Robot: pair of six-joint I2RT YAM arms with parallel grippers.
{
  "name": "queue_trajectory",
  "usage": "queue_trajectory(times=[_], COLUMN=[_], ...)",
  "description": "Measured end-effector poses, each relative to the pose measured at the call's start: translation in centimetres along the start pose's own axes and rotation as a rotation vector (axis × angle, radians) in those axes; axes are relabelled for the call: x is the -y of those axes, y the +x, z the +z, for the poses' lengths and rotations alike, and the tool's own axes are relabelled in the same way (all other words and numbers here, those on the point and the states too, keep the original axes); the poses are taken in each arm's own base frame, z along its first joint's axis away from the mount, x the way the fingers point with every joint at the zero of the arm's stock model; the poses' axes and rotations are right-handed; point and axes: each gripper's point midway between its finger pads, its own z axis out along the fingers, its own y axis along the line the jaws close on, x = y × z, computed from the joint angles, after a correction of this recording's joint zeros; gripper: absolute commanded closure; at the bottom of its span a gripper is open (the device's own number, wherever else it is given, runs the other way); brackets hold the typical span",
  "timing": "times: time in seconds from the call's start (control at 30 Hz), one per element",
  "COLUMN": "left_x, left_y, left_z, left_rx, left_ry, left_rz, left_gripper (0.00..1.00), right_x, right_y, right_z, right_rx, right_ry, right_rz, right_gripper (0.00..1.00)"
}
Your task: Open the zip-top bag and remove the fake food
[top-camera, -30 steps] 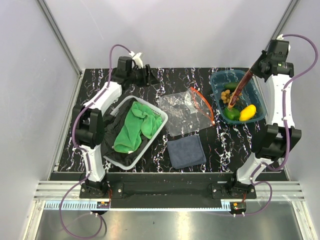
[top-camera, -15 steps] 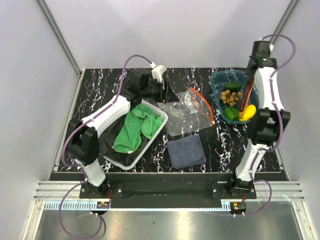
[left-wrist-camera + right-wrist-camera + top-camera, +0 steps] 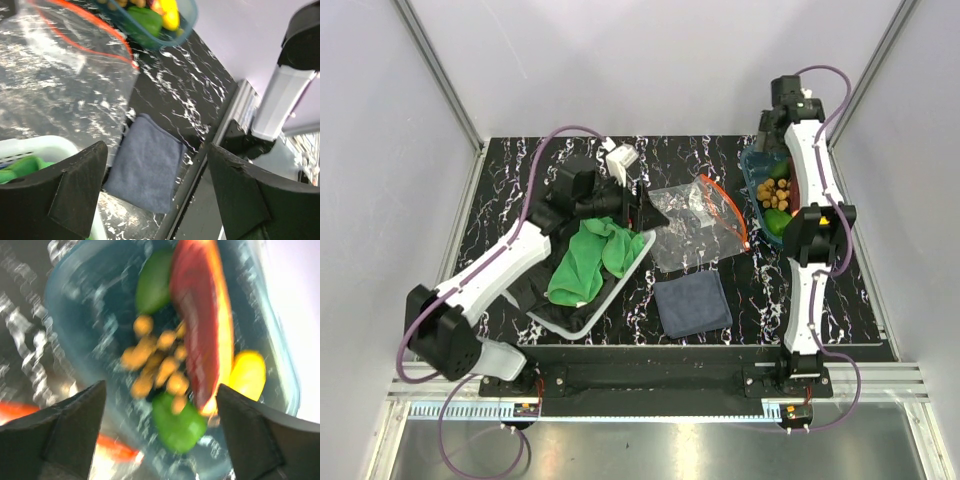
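Blur smears the fake food (image 3: 150, 362) in the blue tray (image 3: 75, 340) under the right claw (image 3: 160, 386) — spread wide, empty. The zip-top bag (image 3: 60, 75) lies flat on the worktop (image 3: 175, 95), just beside the left claw (image 3: 156, 147) — likewise released.

Tray (image 3: 65, 300): blue, blurred, fills my view.
Fake food (image 3: 150, 382): I see brown balls (image 3: 167, 340) at centre, yellow piece (image 3: 247, 375) at 3 o'clock, green pieces (image 3: 155, 282) at 12 and 6.
Right gripper (image 3: 160, 387): fingers spread wide.
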Motion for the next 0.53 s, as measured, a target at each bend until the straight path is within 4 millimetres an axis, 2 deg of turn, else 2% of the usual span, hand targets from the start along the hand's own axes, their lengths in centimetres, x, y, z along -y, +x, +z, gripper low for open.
queue_trajectory(times=[0.07,0.2,0.33,0.37,0.43,0.53], left_x=[1.2,3.2,4.7,5.1,5.6,6.2], left_y=[0.5,2.1,4.9,5.6,7.3,9.3], left_z=[-0.2,-0.1,-0.5,-0.8,-1.6,-3.2], left_rx=[-0.005,-0.033,-0.067,-0.069,-0.063,-0.013], left_ry=[0.022,0.063,0.09,0.099,0.111,0.13], left_rz=[0.019,0.036,0.03,0.023,0.001,-0.047], left_gripper=[0.13,0.12,0.11,0.11,0.1,0.08], right_x=[-1.3,-5.1,-8.5,-9.0,-8.4,-6.8], right_y=[1.1,5.3,11.8,14.3,17.9,21.4], right_z=[-2.1,-8.2,-14.8,-16.6,-19.0,-21.4], right_rx=[-0.015,-0.07,-0.126,-0.146,-0.167,-0.163], right_ry=[-0.029,-0.182,-0.424,-0.507,-0.608,-0.71], right_rz=[-0.013,-0.044,-0.023,0.003,0.07,0.174], right_gripper=[0.0,0.0,0.0,0.0,0.0,0.0])
